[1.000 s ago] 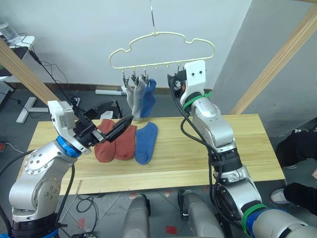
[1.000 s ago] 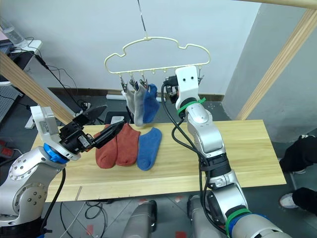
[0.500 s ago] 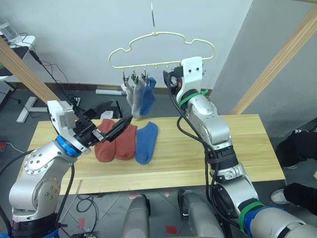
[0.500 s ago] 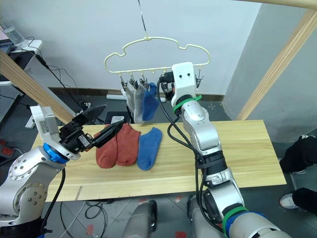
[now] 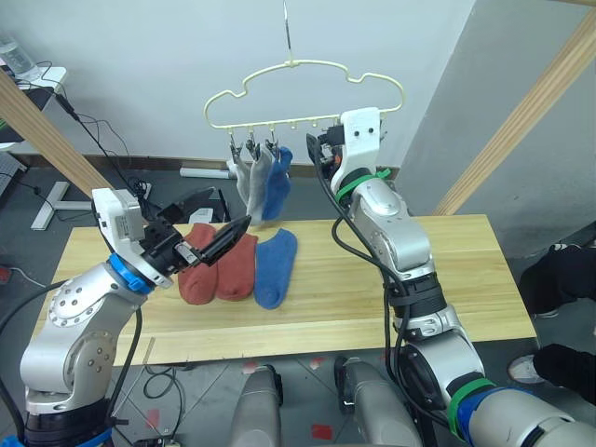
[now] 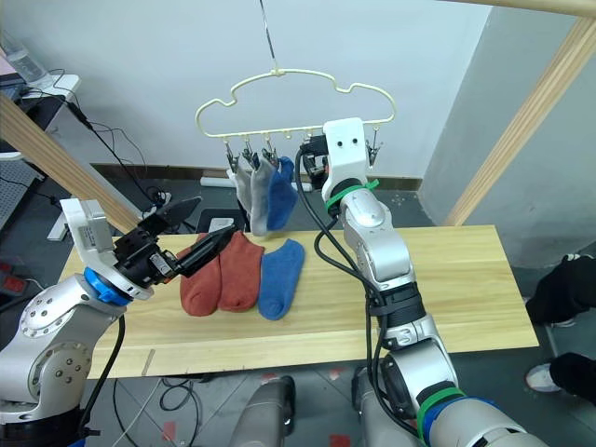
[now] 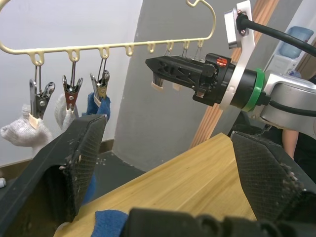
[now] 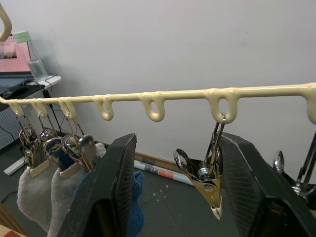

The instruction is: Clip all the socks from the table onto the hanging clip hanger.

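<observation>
Rust-red socks, pale yellow clip hanger

Left arm bent at the elbow, forearm low and reaching forward; left gripper has its two black fingers spread wide, nothing between them. Right arm raised steeply, wrist up high; right gripper has fingers parted and empty.

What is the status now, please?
Both grippers open: left gripper over the table socks, right gripper up at the clip hanger. Three socks clipped; two rust-red and one blue sock on table. Nothing in the way.
</observation>
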### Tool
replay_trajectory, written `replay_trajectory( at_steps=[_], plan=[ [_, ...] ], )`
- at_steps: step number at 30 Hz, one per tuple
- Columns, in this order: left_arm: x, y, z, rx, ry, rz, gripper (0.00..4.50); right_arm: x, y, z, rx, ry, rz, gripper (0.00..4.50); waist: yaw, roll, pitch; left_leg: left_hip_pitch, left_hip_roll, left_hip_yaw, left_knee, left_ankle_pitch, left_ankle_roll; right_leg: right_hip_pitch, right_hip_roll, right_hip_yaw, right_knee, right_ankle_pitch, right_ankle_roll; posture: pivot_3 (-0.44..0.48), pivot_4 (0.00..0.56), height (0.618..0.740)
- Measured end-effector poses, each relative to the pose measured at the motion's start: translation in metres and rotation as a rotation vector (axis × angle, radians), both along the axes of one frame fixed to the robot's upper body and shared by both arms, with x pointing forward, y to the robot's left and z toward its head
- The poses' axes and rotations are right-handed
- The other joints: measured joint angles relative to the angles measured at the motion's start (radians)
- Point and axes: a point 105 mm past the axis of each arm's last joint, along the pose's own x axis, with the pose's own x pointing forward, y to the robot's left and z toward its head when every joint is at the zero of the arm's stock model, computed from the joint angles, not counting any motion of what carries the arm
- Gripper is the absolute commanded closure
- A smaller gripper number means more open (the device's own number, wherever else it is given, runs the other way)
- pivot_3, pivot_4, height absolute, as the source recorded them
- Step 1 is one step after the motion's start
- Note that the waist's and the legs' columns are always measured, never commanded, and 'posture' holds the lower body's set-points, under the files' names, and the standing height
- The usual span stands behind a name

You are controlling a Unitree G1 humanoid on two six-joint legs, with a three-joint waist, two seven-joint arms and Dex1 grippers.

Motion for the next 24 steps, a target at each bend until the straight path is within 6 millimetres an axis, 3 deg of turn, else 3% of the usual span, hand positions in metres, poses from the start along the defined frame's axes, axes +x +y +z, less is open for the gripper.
replay_trajectory(
  at_steps=[7, 11, 24],
  plan=[
    [0.002, 0.003, -0.0022, -0.007, 0.007, 0.01, 0.0, 0.0001, -0.0002, 0.0, 0.0, 0.0, -0.001, 1.94, 0.0, 0.0, 0.0, 0.0, 0.0, 0.0, 0.0, 0.0, 0.0, 0.0, 0.0, 0.0, 0.0, 0.0, 0.0, 0.099, 0.278, 0.74],
    [0.0021, 0.0031, -0.0022, -0.006, 0.006, 0.01, 0.0, 0.0001, -0.0002, 0.0, 0.001, 0.0, 0.0, 3.2, 0.0, 0.0, 0.0, 0.0, 0.0, 0.0, 0.0, 0.0, 0.0, 0.0, 0.0, 0.0, 0.0, 0.0, 0.0, 0.099, 0.276, 0.74],
    [0.0022, 0.0035, -0.003, 0.004, 0.005, 0.014, 0.0, 0.0001, -0.0002, 0.0, 0.0, 0.0, 0.0, 3.2, 0.0, 0.0, 0.0, 0.0, 0.0, 0.0, 0.0, 0.0, 0.0, 0.0, 0.0, 0.0, 0.0, 0.0, 0.0, 0.096, 0.27, 0.74]
  ],
)
